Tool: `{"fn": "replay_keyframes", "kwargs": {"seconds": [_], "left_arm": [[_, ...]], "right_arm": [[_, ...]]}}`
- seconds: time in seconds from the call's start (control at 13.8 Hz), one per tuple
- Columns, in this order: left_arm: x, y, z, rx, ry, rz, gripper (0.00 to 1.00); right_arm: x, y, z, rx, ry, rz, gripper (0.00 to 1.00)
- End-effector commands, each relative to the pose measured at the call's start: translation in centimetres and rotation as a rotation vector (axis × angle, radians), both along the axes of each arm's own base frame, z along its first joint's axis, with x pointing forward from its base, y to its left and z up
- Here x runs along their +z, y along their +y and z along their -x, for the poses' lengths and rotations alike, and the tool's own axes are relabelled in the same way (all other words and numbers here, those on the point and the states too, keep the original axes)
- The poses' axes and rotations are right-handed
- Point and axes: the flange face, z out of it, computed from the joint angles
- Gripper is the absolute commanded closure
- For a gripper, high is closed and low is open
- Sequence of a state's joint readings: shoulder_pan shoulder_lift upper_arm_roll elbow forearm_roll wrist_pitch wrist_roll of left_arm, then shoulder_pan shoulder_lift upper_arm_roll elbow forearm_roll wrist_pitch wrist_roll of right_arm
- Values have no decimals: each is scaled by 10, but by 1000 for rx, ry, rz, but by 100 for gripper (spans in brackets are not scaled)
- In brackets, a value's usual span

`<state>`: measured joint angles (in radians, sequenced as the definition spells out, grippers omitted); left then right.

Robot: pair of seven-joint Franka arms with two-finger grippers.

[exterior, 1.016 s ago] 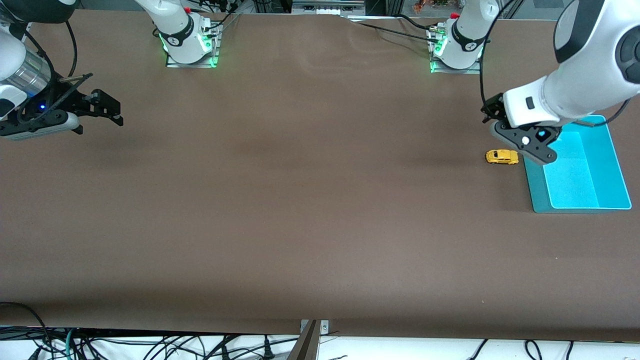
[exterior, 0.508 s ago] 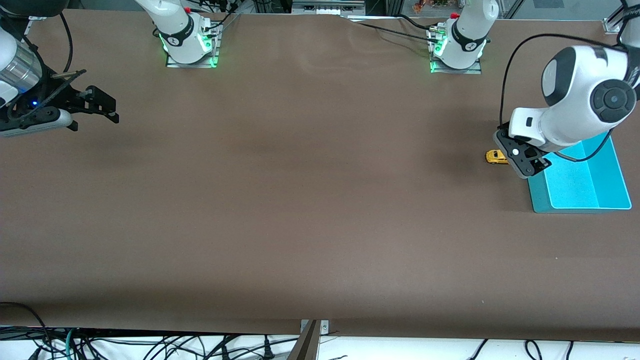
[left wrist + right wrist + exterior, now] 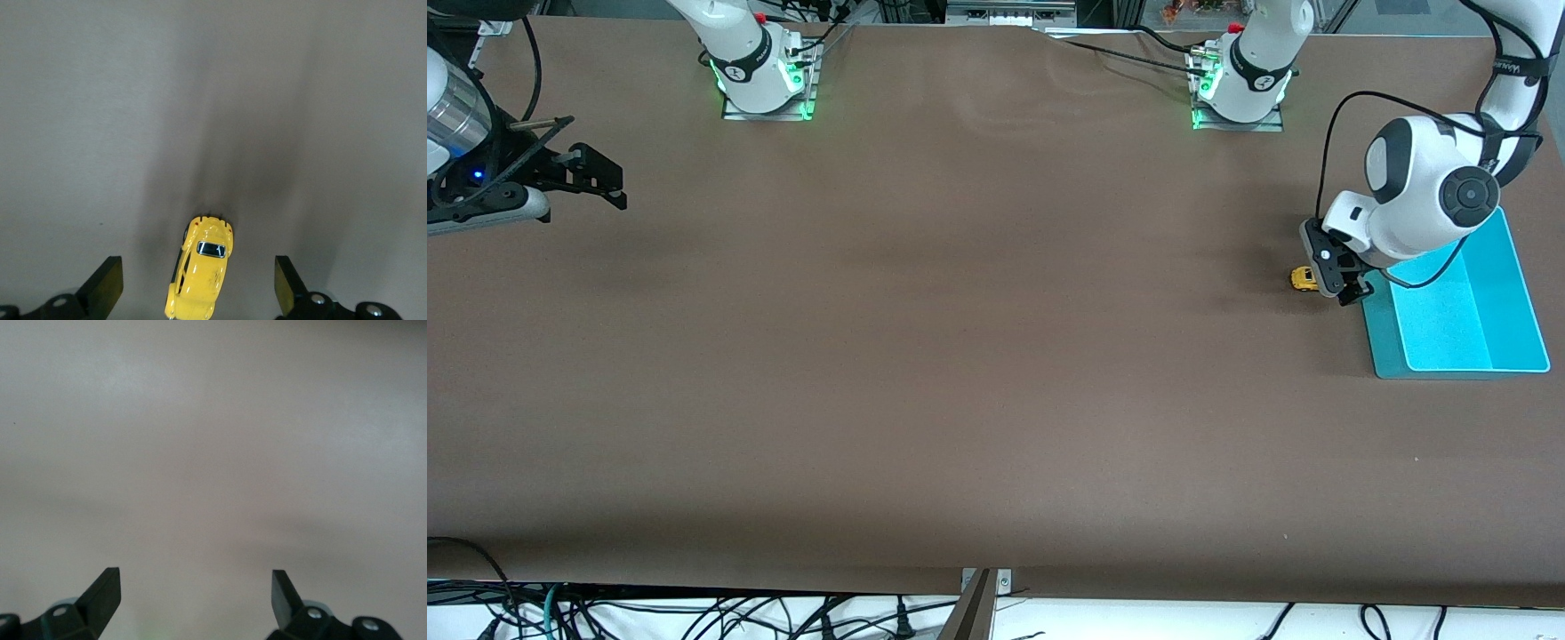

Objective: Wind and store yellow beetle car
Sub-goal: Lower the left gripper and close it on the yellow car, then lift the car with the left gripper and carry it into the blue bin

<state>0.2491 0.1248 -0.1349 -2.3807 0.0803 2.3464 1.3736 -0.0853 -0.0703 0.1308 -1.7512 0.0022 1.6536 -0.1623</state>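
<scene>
left pincer lowered over yellow beetle car, fingers apart; right pincer waits, fingers apart

A robotics lab: two white arm bases with green lights are bolted to a brown-covered bench, with loose cables trailing along its edge nearest the front camera.
</scene>
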Motion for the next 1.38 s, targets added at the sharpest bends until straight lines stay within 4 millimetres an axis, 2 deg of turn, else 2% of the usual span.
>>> {"fn": "replay_keyframes", "kwargs": {"seconds": [0.0,0.07,0.22,0.51,0.65,0.73,0.8,0.87,0.94,1.16,1.23,1.31], "left_arm": [[-22,20,13,-78,-20,13,0],[-31,28,17,-85,-48,17,0],[-46,30,18,-128,-67,30,0],[-84,56,29,-126,-38,62,0],[-86,58,30,-129,-38,62,0],[-83,56,26,-157,-46,62,9],[-82,57,26,-173,-46,65,48],[-83,57,27,-170,-45,65,76],[-81,58,26,-168,-47,63,84],[-71,59,16,-154,-43,64,84],[-65,60,11,-153,-38,64,84],[-50,55,1,-155,-32,63,84]], "right_arm": [[1,-2,-4,-9,20,20,0],[2,-2,-5,-9,19,20,0],[2,0,-5,-6,19,22,0],[0,-2,-5,-9,22,22,0],[0,-2,-5,-9,22,22,0],[1,-3,-5,-11,20,22,0],[0,-3,-5,-11,22,22,0],[-1,-3,-6,-12,23,20,0],[-1,-3,-6,-12,23,20,0],[-1,-3,-6,-12,23,20,0],[-1,-3,-6,-11,24,20,0],[-1,-3,-6,-11,24,20,0]]}}
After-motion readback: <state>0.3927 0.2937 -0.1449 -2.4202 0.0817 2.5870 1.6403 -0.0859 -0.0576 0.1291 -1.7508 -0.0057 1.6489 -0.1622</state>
